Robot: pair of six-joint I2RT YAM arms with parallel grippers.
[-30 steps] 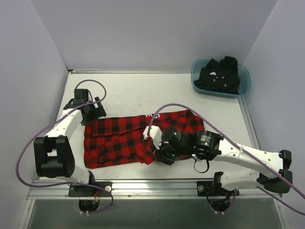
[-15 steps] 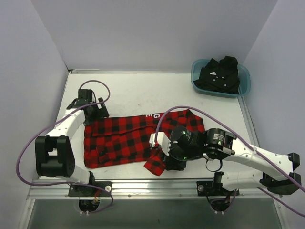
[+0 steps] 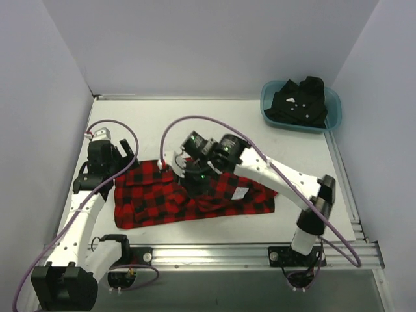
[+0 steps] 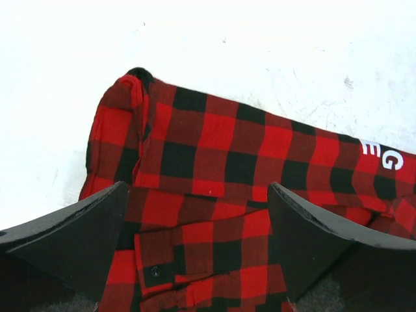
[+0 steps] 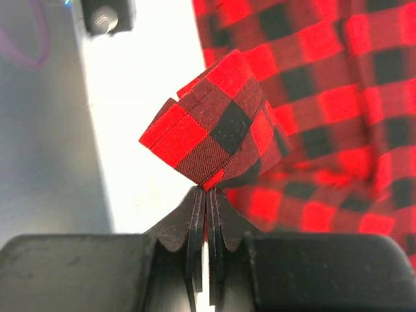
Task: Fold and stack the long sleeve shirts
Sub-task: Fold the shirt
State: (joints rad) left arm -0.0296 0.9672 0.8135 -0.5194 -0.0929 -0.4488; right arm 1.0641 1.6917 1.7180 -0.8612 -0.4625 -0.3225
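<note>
From above: two shirts. One red-and-black flannel shirt [image 3: 156, 195] lying on the table [image 3: 195, 127], near and left of centre. One black shirt [image 3: 300, 103] bundled in one teal tub [image 3: 333, 114], far right. Left gripper [image 3: 120, 159] at the flannel's far left corner, right gripper [image 3: 188, 172] over its middle.

Left wrist: left gripper [image 4: 196, 195] spread wide above the flannel shirt [image 4: 214, 143].

Right wrist: right gripper [image 5: 207, 190] pinched tight on one raised fold of the flannel shirt [image 5: 214, 130].

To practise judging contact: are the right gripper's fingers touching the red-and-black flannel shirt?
Touching. The right wrist view shows the right gripper pinching a fold of the flannel shirt between its shut fingers.
</note>
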